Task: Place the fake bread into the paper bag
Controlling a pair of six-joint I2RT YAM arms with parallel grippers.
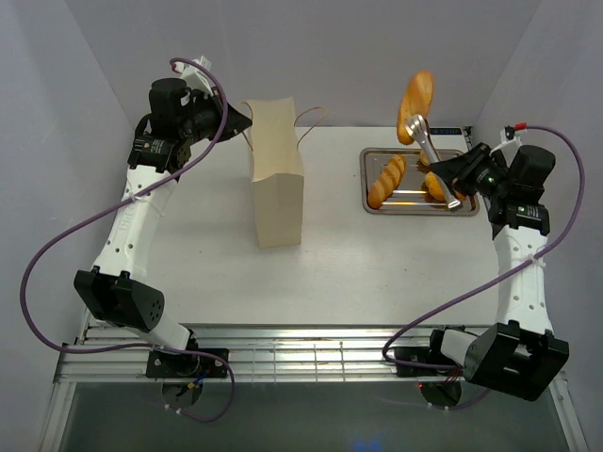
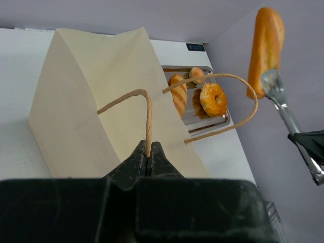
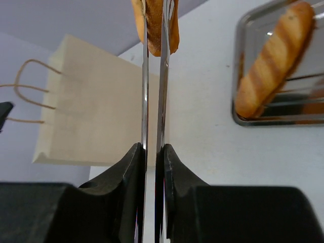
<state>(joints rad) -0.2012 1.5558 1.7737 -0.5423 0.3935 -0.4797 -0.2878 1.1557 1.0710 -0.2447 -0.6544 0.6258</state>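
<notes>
nothing is bagged yet: all four pieces show outside the bag (image 1: 276, 179). your right gripper (image 3: 153, 152) is pressed together on the tongs (image 1: 429, 151). the tongs pinch one loaf (image 1: 417, 105), raised in the air over the tray (image 1: 415, 211) and well apart from the bag. that loaf stands nearly on end, nipped at its lower end. its long axis is roughly in line with the tongs, free end up. the other loaf (image 1: 387, 181), doughnut (image 2: 213, 99) and bun (image 2: 196, 75) lie in the tray. your left gripper (image 2: 148, 154) is clamped on a cord handle (image 2: 148, 116) of the upright bag. what's left, as i judge it: carry this loaf over the bag's mouth, lower it end-first, then fetch the other three.
</notes>
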